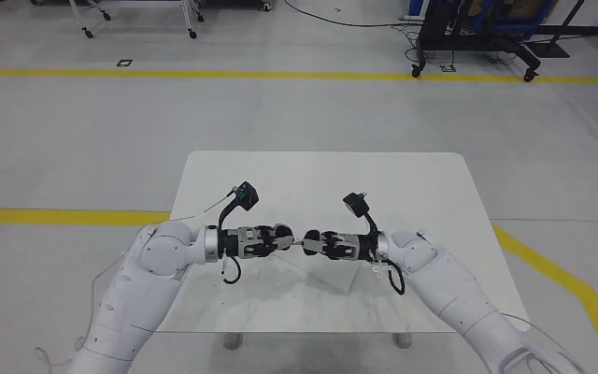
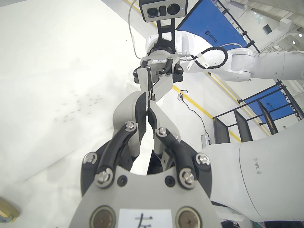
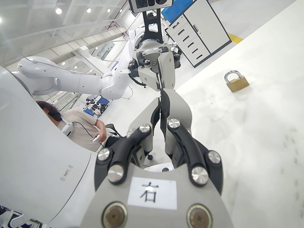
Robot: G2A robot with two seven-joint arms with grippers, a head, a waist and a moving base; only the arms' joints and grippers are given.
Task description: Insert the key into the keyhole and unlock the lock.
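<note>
Room: workshop floor (image 1: pixel 308 112) in pale grey with yellow lines (image 1: pixel 280 73), and a grey drawer cabinet (image 3: pixel 197 36) off behind.
Worktop: white table (image 1: pixel 420 187), with faint dark scuff marks on it.
My left gripper (image 2: pixel 148 105): held above the worktop's front half at about mid-width, pointing across at my other arm. Fingers pinched narrow, dark pads (image 2: pixel 142 110) all but meeting.
My right gripper (image 3: pixel 162 98): same height, aimed back the other way, tips right up against the left one's tips. Fingers also pinched narrow.
Key (image 1: pixel 297 242): a small pale sliver bridging the two sets of tips, in the air above the worktop. Can't tell which pair actually grips it.
Padlock (image 3: pixel 236 81): brass body and silver shackle, the shackle seated in the body. It lies on the worktop on my left arm's side, well apart from both grippers, and nothing touches it.
</note>
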